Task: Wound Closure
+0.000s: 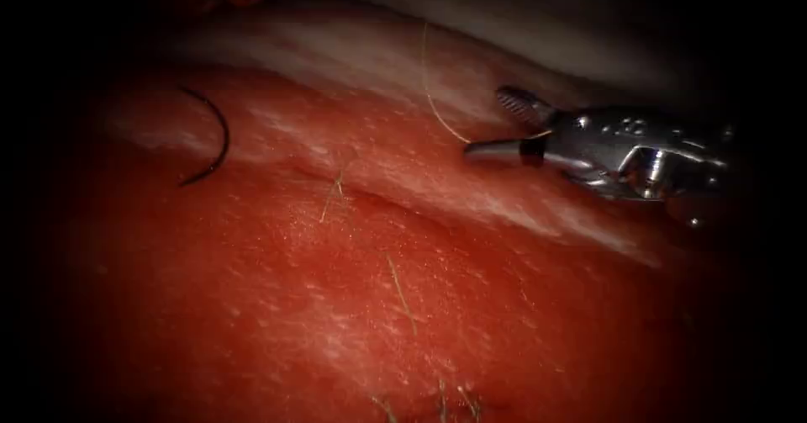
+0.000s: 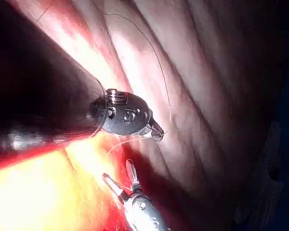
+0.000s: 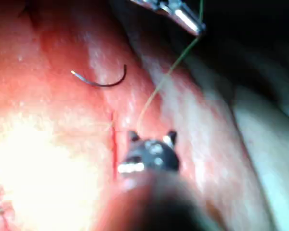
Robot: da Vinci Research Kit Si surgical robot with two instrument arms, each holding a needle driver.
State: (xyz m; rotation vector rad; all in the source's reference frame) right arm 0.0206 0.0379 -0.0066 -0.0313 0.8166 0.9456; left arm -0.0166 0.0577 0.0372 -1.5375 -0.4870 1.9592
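Observation:
The curved needle (image 1: 220,137) lies loose on the tissue (image 1: 521,339), left of the cut (image 1: 378,194), and neither tool holds it. It also appears as a dark arc (image 3: 102,83) in the right wrist view. My right tool (image 1: 487,122) reaches in from the right over the pale far edge, jaws open, with the thread (image 1: 433,103) running into the gap between them. The right wrist view shows this tool (image 3: 151,135) with the thread (image 3: 159,86) rising to my left tool (image 3: 190,21). My left tool (image 2: 158,131) looks shut on the thread (image 2: 159,67).
Short cut ends of thread (image 1: 334,192) stick up along the cut, with more (image 1: 402,293) nearer the front. The near tissue is red. A pale fatty band (image 1: 353,49) runs along the far side. The right tool (image 2: 117,170) also shows open-jawed in the left wrist view.

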